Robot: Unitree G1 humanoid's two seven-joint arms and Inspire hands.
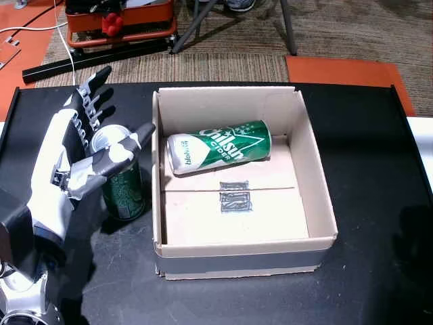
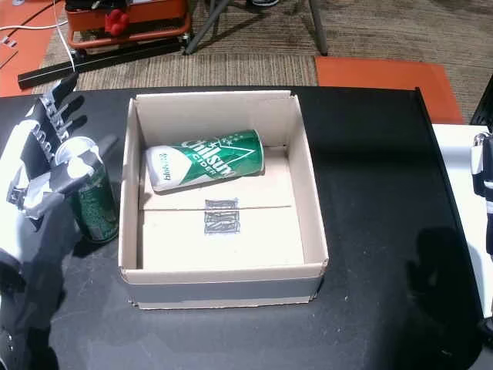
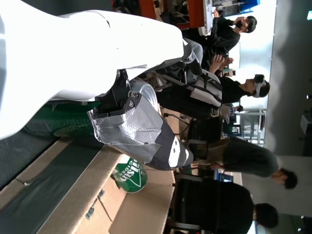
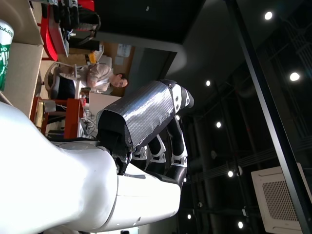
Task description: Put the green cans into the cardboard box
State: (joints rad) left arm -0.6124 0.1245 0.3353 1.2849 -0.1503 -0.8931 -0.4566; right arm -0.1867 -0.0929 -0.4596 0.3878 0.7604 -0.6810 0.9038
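One green can [image 1: 220,145] [image 2: 206,158] lies on its side inside the cardboard box [image 1: 314,156] [image 2: 308,193], towards the far wall. A second green can [image 1: 127,193] [image 2: 96,204] stands upright on the black table, just left of the box. My left hand [image 1: 84,152] [image 2: 35,166] is open around its top: the thumb crosses the front and the fingers stretch out behind. The left wrist view shows the thumb [image 3: 141,131] against the can's rim [image 3: 144,95]. My right hand [image 4: 146,131] [image 2: 481,166] is partly closed, holds nothing and stays off to the right.
The black table [image 1: 365,135] ends at a white surface [image 1: 423,142] on the right. Beyond its far edge stand red equipment [image 1: 122,20] and stand legs [image 1: 203,24] on carpet, with orange mats. Several people [image 3: 229,87] appear in the left wrist view.
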